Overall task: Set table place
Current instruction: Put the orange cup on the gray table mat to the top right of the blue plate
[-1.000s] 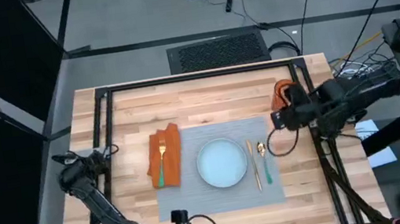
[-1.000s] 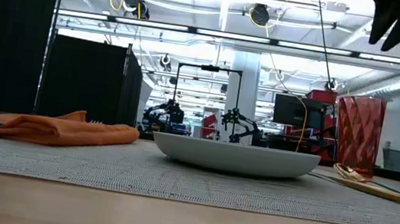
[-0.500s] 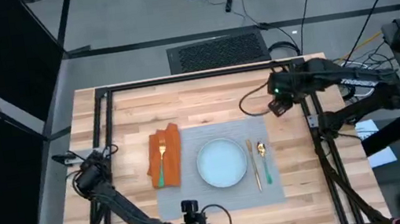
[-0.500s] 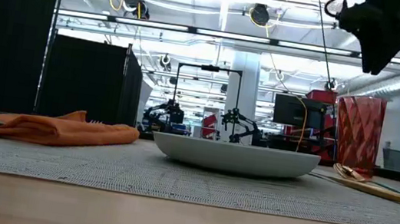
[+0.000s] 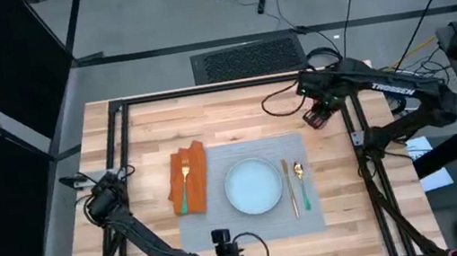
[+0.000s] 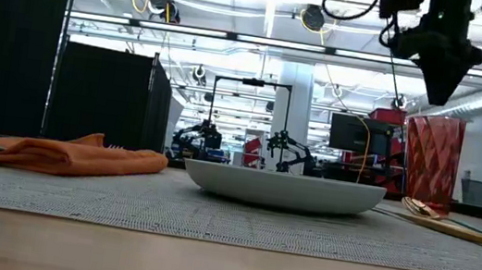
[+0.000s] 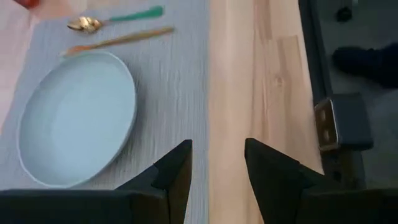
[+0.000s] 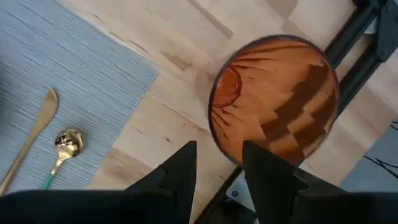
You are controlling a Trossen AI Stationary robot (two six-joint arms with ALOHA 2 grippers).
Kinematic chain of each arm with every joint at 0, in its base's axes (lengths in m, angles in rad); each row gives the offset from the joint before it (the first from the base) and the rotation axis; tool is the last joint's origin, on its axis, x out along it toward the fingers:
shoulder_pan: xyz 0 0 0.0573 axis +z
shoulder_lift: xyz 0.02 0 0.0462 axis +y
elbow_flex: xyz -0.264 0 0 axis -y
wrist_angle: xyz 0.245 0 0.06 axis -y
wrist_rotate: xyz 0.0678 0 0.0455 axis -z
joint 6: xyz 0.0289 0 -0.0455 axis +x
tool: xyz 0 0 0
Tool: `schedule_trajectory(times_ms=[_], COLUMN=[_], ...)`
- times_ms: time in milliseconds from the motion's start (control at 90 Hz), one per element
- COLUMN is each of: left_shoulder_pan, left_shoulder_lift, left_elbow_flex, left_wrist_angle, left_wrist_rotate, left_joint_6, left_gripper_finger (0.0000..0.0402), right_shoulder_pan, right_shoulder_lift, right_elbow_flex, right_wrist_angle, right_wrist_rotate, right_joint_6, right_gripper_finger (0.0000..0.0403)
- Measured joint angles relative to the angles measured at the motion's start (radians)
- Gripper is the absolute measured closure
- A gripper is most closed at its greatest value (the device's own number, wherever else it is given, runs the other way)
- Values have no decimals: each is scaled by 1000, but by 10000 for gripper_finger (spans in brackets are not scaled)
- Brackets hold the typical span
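Placemat (image 5: 247, 189) lay flat mid-counter (image 5: 235, 113), plate (image 5: 253, 186) on it; soft, light, likely limp if lifted by edge; red glass (image 8: 273, 99) looked fragile, slippery; right gripper (image 8: 217, 165) above it, fingers apart, empty; left gripper (image 7: 217, 165) open, near front edge.

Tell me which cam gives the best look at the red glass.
Right wrist view: it looks straight down into the red glass, showing the full rim and faceted inside, standing on bare table off the placemat. Low view shows its side profile. High view has it mostly hidden under the right end effector. Left wrist view misses it.
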Motion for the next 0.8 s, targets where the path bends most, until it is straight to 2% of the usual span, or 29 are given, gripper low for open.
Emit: schedule_trajectory(times_ms=[800], left_shoulder_pan=[-3], left_shoulder_lift=[-1], left_elbow_flex=[0], left_wrist_angle=[13], left_wrist_rotate=[-31], left_joint_6=[-54], left_gripper_finger=[268], right_shoulder_pan=[-118], right_shoulder_lift=[160], right_elbow_flex=[0], right_wrist_angle=[52], right_wrist_rotate=[-25], right_joint_6=[-178], right_gripper_finger=[287])
